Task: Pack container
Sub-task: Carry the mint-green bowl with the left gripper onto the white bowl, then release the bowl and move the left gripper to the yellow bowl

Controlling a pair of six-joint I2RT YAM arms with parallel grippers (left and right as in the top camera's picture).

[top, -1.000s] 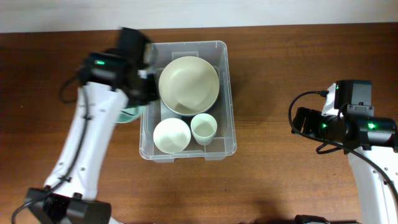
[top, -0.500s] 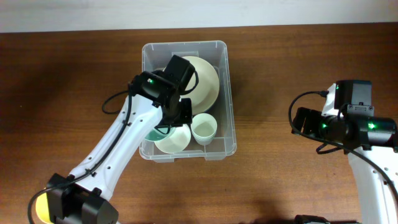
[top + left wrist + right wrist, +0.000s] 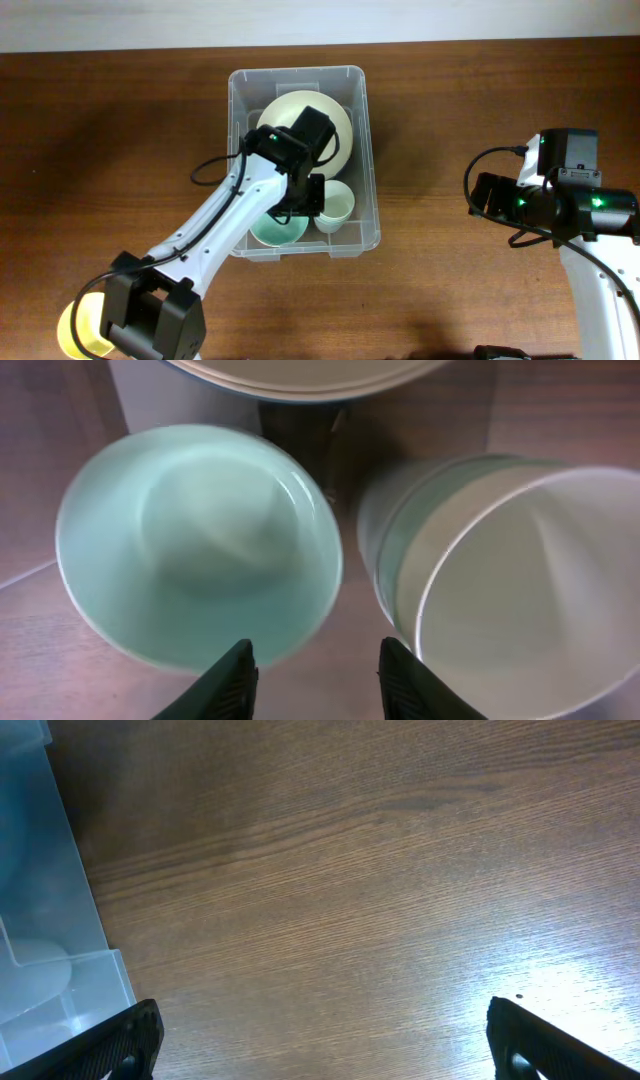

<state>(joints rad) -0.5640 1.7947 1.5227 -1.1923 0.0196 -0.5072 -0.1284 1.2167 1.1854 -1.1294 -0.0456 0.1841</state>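
The container (image 3: 372,150), a clear rectangular tub, stands at the table's middle. It holds a large cream plate (image 3: 322,100) at the far end, a pale green bowl (image 3: 272,230) at the near left and a whitish cup (image 3: 338,205) at the near right. My left gripper (image 3: 303,196) hovers inside the tub, open and empty. In the left wrist view its fingertips (image 3: 318,682) sit just above the gap between the green bowl (image 3: 200,540) and the cup (image 3: 510,580). My right gripper (image 3: 484,195) is open wide and empty over bare table (image 3: 330,1040).
A yellow object (image 3: 82,328) lies at the table's near left, partly under my left arm's base. The container's near right corner shows at the left of the right wrist view (image 3: 45,970). Brown wooden table (image 3: 480,100) surrounds the tub.
My left arm carried the green bowl from outside the tub's left wall into the tub, set it where the small white bowl was, and let go. The right arm has not moved.
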